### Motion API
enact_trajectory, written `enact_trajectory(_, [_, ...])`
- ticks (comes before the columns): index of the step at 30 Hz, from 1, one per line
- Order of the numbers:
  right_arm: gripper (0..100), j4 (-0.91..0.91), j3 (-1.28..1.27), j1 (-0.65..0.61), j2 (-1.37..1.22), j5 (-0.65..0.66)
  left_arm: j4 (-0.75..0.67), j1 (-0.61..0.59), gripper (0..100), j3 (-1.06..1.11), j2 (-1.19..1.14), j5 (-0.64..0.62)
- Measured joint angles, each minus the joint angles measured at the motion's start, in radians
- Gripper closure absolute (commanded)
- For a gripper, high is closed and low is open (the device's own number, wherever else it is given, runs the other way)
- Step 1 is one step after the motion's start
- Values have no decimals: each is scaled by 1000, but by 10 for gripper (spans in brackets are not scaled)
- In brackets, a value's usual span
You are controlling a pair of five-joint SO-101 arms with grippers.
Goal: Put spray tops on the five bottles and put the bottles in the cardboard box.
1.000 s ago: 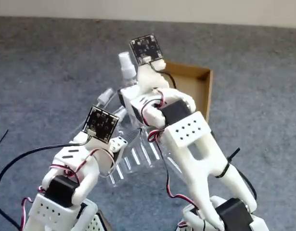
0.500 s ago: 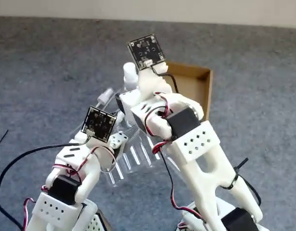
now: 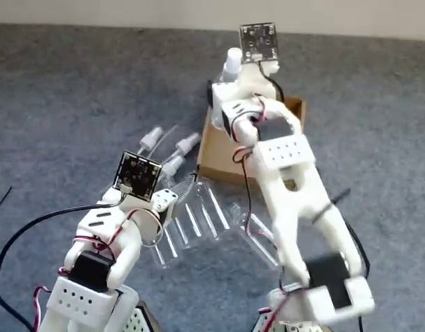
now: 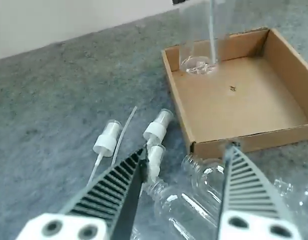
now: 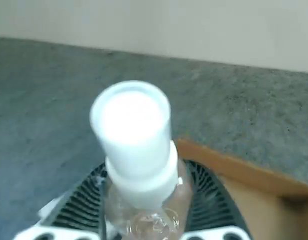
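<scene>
My right gripper (image 5: 143, 220) is shut on a clear bottle (image 5: 138, 205) with a white spray top (image 5: 133, 125). It holds the bottle upright over the far-left corner of the cardboard box (image 3: 215, 149); from the left wrist, the bottle's base (image 4: 199, 62) hangs just inside the box (image 4: 239, 100). My left gripper (image 4: 187, 150) is open above several uncapped clear bottles (image 4: 201, 177) lying on the carpet. Three loose spray tops (image 4: 106, 142) (image 4: 158, 127) (image 4: 155, 157) lie left of the box. From above, the bottles (image 3: 198, 221) lie between the two arms.
Grey carpet (image 3: 67, 104) covers the floor all around. The box floor (image 4: 244, 107) is bare apart from a small speck. A black cable (image 3: 19, 242) runs from the left arm's base. A pale wall lies beyond the carpet.
The right arm has carried the capped bottle to the right and farther away, from above the lying bottles to over the box. The left arm has barely moved.
</scene>
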State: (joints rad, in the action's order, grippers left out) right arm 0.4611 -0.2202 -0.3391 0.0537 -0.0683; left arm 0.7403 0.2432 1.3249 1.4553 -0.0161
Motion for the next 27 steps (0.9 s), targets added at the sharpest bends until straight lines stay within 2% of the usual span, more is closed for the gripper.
enact_trajectory(4, [994,-173,0,34,-146,0,0,9,776,0,0,2])
enact_trajectory(10, [994,-321,-2,51,-247,37,0,8,776,3,0,29])
enact_trajectory(27, [972,-358,158,51,-482,69,0,8,776,3,0,35])
